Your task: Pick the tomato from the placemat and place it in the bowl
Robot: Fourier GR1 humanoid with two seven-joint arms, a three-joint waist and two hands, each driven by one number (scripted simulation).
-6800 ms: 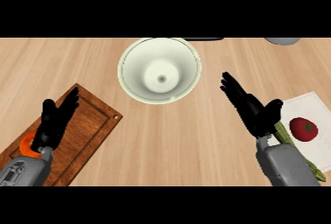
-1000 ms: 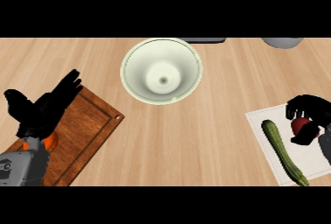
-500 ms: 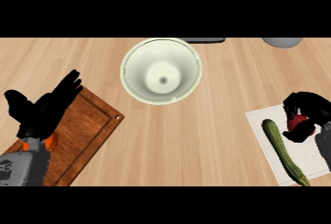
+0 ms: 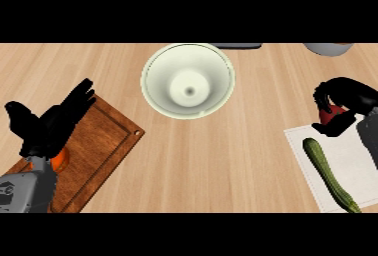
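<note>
Tomato point(image 4: 328, 113): I see only a red patch of it, between the black fingers of my right hand, over the far edge of the placemat near the view's right side.
Right hand point(image 4: 347, 95): fingers and thumb are curled round the tomato, grasping it — most of the fruit is hidden.
Contact: I cannot tell whether the tomato touches the placemat or hangs above it.
Placemat point(image 4: 358, 167): white, at the lower right, cut off by the view's edge.
Cucumber point(image 4: 325, 167): long and green, lying lengthways on the placemat, its far end just beside my right hand.
Bowl point(image 4: 153, 87): pale and round, top centre, well apart from the tomato, with bare counter between.
Left hand point(image 4: 52, 122): fingers straight and released, over the left part of the cutting board.
Cutting board point(image 4: 103, 145): brown wood, set at a slant at the left.
Orange thing point(image 4: 59, 160): on the board by my left wrist — I cannot tell what it is.
Counter point(image 4: 221, 165): light wood.
</note>
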